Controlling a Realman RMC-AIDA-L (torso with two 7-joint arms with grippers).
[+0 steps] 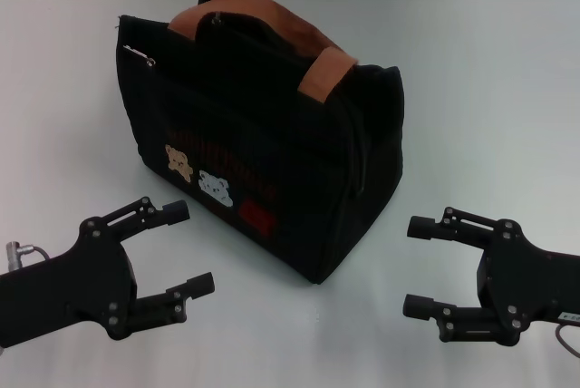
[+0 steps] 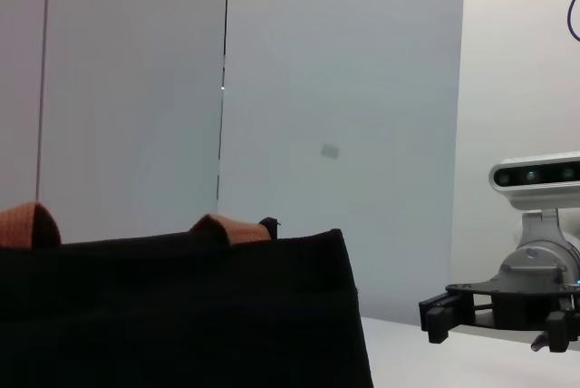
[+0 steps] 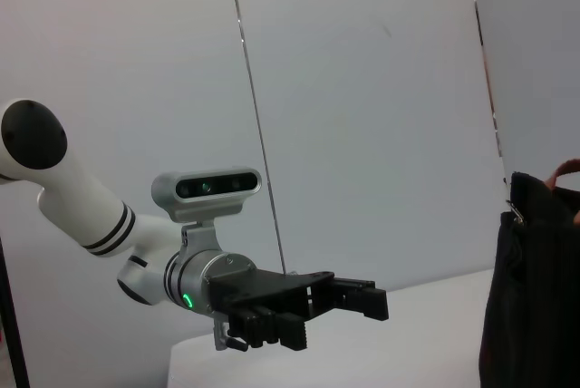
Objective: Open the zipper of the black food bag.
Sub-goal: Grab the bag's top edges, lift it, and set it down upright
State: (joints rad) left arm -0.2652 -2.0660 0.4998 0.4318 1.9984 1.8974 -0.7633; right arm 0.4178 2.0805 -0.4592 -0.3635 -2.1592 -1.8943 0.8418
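The left gripper [image 1: 181, 247] is seen low at the near left of the tabletop [image 1: 489, 107], its fingers [image 1: 192, 286] spread apart with nothing held between them. The right gripper [image 1: 419, 267] is seen at the near right, its fingers [image 1: 426, 306] likewise parted and empty. Both are held clear of the black food bag [image 1: 272, 152], which stands upright between and beyond them near the middle of the tabletop. On the bag's facing side two bear patches [image 1: 199, 175], a row of red lettering too small to be read, and a small red label [image 1: 260, 217] are noted; no brand can be made out. The zipper [image 1: 272, 43] is seen running along the top between the rust-brown handles [image 1: 322, 72]; whether it is closed cannot be told for certain. A short silver pull [image 1: 138, 53] is seen at the bag's upper left corner. In the left wrist view only the bag's dark upper side [image 2: 181, 306], two handle tops and the right gripper [image 2: 435, 320] farther off are shown; the patches are not visible there. In the right wrist view the left gripper [image 3: 353, 302], its wrist camera [image 3: 207, 190] and one edge of the bag [image 3: 530, 288] are shown.
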